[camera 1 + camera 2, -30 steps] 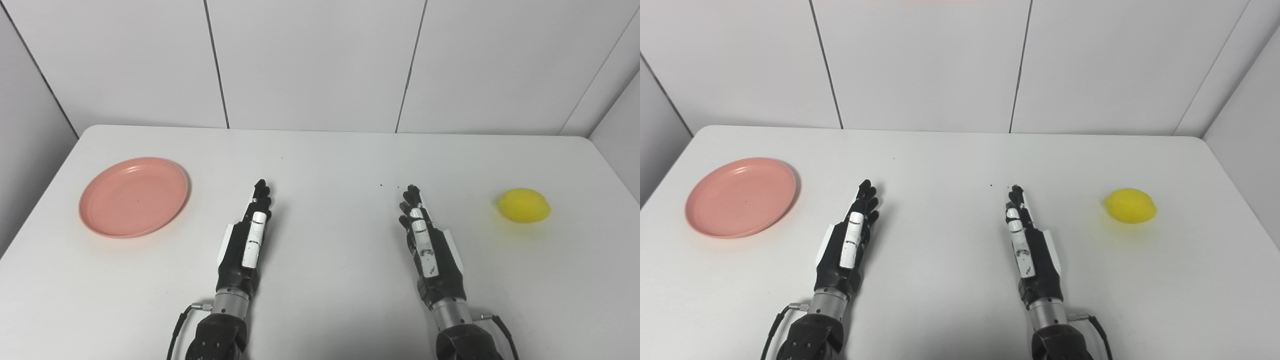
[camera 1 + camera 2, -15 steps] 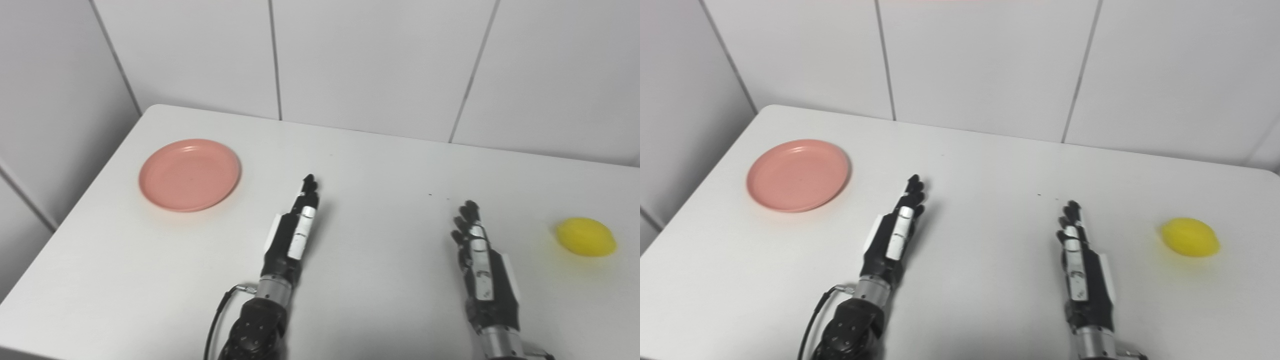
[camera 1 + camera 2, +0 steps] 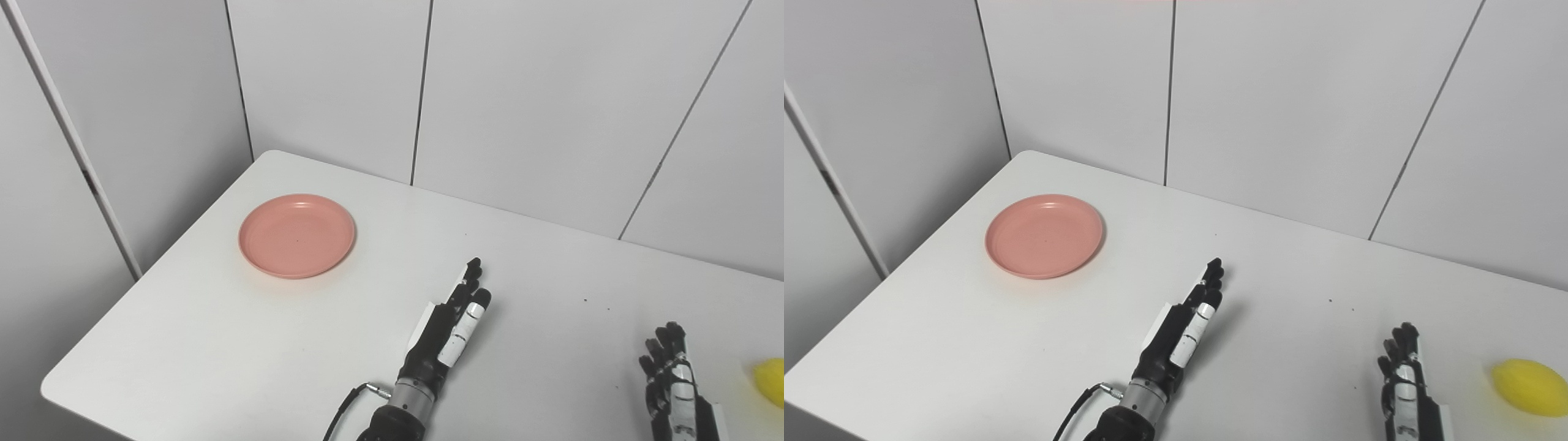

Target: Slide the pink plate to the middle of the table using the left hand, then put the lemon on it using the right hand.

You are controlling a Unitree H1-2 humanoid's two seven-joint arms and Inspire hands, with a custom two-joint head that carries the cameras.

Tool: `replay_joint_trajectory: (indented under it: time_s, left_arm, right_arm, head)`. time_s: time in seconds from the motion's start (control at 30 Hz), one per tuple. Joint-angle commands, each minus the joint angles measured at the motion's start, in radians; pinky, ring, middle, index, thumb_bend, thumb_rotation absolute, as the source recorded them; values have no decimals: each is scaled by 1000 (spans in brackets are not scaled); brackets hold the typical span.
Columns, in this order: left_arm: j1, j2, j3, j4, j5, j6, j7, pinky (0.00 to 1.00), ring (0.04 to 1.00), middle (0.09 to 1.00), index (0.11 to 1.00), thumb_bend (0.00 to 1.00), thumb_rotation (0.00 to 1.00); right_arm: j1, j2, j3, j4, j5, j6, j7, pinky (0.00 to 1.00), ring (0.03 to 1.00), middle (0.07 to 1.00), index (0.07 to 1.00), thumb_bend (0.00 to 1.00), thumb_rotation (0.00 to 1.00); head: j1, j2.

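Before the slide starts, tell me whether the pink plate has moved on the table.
No. Only the camera swung left: the pink plate sits just as close to the table's left edge and far corner, apart from the left robot hand.

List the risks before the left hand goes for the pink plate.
1. The pink plate lies near the table's left edge; a misdirected push could send it off.
2. The left hand is open and apart from it; fingers might ride over the low rim.
3. The lemon could roll when grasped.
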Motion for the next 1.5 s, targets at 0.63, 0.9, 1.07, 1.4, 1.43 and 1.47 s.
replay_joint_trajectory:
  time_s: [0.63,0.9,1.07,1.4,1.43,1.47]
  left_arm:
    - [35,-3,27,16,-90,-80,-9,1000,1000,1000,1000,639,1000]
    - [35,2,27,17,-99,-81,-14,1000,1000,1000,1000,629,1000]
    - [36,3,28,13,-97,-80,-12,1000,1000,1000,1000,632,1000]
    - [22,23,35,-84,-103,-15,-42,1000,971,977,975,630,1000]
    - [20,23,40,-92,-98,-19,-38,1000,957,967,966,637,1000]
    - [17,26,44,-98,-96,-25,-39,1000,956,966,966,638,1000]
  right_arm:
    - [4,25,-1,13,9,-49,9,1000,1000,1000,1000,640,1000]
    - [2,25,0,12,8,-55,11,1000,1000,1000,1000,643,1000]
    - [3,25,2,4,1,-51,10,1000,1000,1000,1000,644,1000]
    - [6,25,0,5,1,-48,9,1000,1000,1000,1000,638,1000]
    - [4,24,0,10,4,-56,13,1000,1000,1000,1000,630,1000]
    - [2,24,0,15,5,-62,15,1000,1000,1000,1000,629,1000]
  head:
    - [-36,-29]
    - [-38,-28]
    - [-38,-28]
    - [-41,-26]
    - [-41,-27]
    - [-41,-26]
